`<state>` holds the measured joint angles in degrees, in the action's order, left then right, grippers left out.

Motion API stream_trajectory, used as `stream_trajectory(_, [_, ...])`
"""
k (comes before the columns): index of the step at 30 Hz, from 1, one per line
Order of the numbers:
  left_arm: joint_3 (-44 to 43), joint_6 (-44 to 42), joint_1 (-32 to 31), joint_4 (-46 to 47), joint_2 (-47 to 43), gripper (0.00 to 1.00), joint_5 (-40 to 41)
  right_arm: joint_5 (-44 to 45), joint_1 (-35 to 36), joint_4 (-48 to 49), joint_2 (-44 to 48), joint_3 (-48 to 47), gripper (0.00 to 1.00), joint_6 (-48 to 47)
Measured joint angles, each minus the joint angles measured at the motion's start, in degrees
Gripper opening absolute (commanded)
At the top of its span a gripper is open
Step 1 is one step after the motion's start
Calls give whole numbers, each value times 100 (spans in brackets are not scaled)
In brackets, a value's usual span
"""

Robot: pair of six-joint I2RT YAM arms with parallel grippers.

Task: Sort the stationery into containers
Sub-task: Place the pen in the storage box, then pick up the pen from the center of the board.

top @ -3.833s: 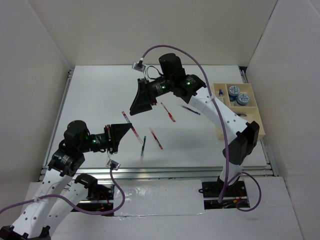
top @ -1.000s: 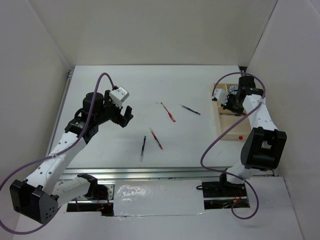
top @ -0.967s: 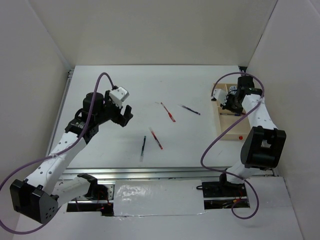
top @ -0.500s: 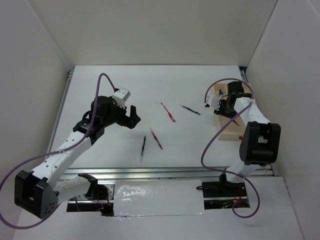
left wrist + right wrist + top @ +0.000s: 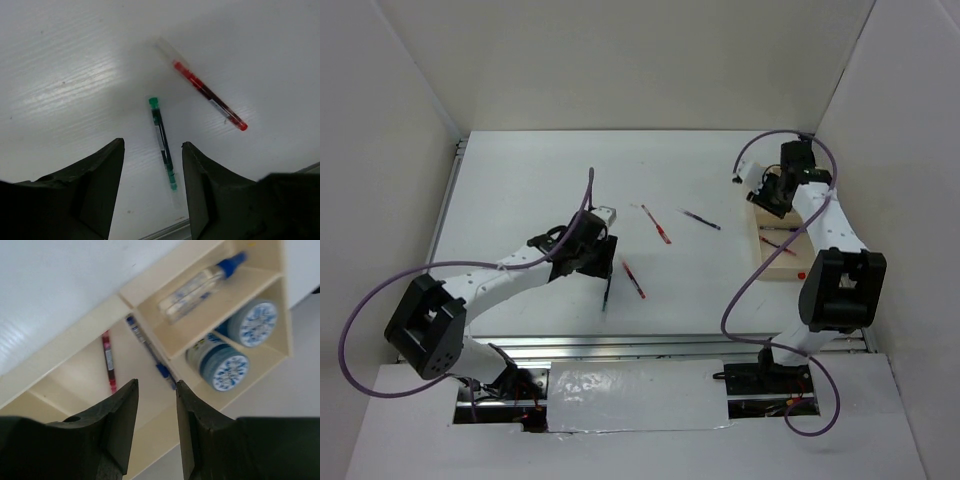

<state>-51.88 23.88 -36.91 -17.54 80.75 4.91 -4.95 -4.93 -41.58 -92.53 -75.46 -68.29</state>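
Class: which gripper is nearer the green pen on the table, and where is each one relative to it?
Left. The left gripper hovers directly over the green pen, its jaws framing it; the right gripper is far off, above the tray.

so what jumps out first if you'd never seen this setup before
Loose pens scattered on the white table, with the left tool open over a green pen and a red pen beside it. At the right edge, the beige tray holds a blue-capped bottle, two patterned rolls and two pens, the right tool open over it.
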Motion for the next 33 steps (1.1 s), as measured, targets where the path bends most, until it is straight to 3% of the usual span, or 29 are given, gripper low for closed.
stream_trajectory(3, [-199, 240, -9, -264, 310, 63, 267, -389, -35, -96, 345, -389, 44, 498])
stream_trajectory(15, [-282, 673, -44, -315, 1012, 50, 225, -1851, -243, -619, 2225, -446, 46, 2048])
stream_trajectory(24, [-442, 776, -127, -323, 1596, 48, 155, -2293, -450, -920, 2382, -372, 46, 2398])
stream_trajectory(26, [-452, 789, -133, -302, 1620, 44, 133, -2339, -490, -925, 2385, -369, 46, 2415])
stream_trajectory(29, [-452, 813, -140, -273, 1635, 29, 129, -2402, -525, -933, 2385, -367, 46, 2437])
stream_trajectory(33, [-466, 798, -144, -236, 1652, 3, 127, -2538, -527, -953, 2385, -367, 46, 2533])
